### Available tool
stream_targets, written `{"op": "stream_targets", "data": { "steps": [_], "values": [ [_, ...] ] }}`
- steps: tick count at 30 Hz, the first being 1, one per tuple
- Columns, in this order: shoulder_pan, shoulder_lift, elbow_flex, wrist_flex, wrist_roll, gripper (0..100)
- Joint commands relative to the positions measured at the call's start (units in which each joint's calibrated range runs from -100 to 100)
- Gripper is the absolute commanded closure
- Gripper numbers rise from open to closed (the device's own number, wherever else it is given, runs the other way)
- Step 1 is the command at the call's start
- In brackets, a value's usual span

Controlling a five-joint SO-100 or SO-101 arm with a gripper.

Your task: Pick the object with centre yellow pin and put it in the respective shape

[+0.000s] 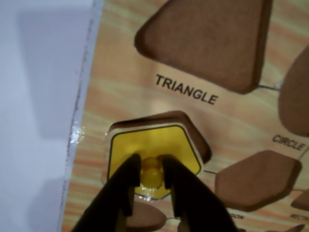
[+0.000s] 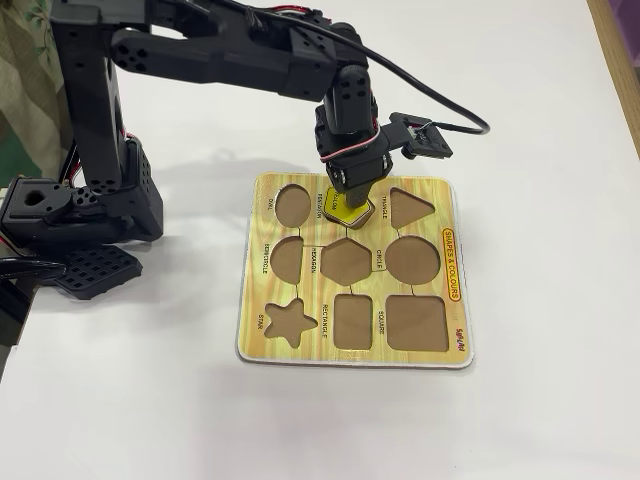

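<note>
Your pincer (image 1: 152, 180) is clamped on the yellow knob (image 1: 151, 170) of the one pentagon piece (image 1: 145, 150), a black finger on each side of it. In the wrist view the piece sits over the pentagon recess (image 1: 193, 140) but skewed, with brown floor showing along its top and right edges, so it is not flush. In the fixed view the board (image 2: 300, 350) lies flat on the white desk (image 2: 540, 400) with nine cut-outs; eight are bare, among them one triangle (image 2: 409, 207), one hexagon (image 2: 346, 260), one star (image 2: 289, 321) and one square (image 2: 416, 322). One arm (image 2: 250, 50) reaches over the board's top edge.
</note>
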Motion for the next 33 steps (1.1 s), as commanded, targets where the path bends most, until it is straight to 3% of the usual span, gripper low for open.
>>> {"op": "stream_targets", "data": {
  "steps": [1,30,33],
  "values": [
    [1.6,-1.5,-0.3,-0.5,0.8,98],
    [3.1,-1.0,-0.6,-4.0,1.2,98],
    [3.1,-1.0,-0.7,-4.0,1.1,93]
  ]
}}
